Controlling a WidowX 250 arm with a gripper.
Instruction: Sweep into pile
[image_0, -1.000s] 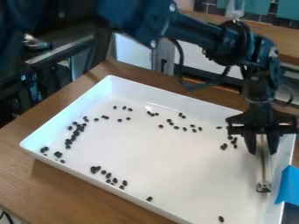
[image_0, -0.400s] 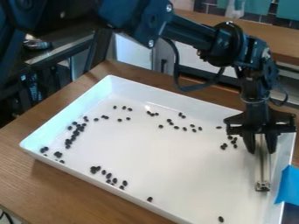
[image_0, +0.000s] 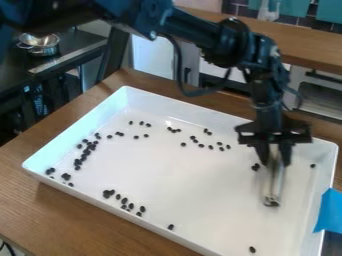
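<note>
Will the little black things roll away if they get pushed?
Probably a bit: the black pieces look small and rounded. The white tray looks smooth, so they may skid too. Its raised walls should stop them.

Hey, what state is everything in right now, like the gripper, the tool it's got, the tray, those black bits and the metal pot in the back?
gripper: closed on the tool
tool: held, pointing down into the tray
tray: open-topped, right way up
black bits: scattered in loose clusters, not one pile
metal pot: upright; lid off
</note>
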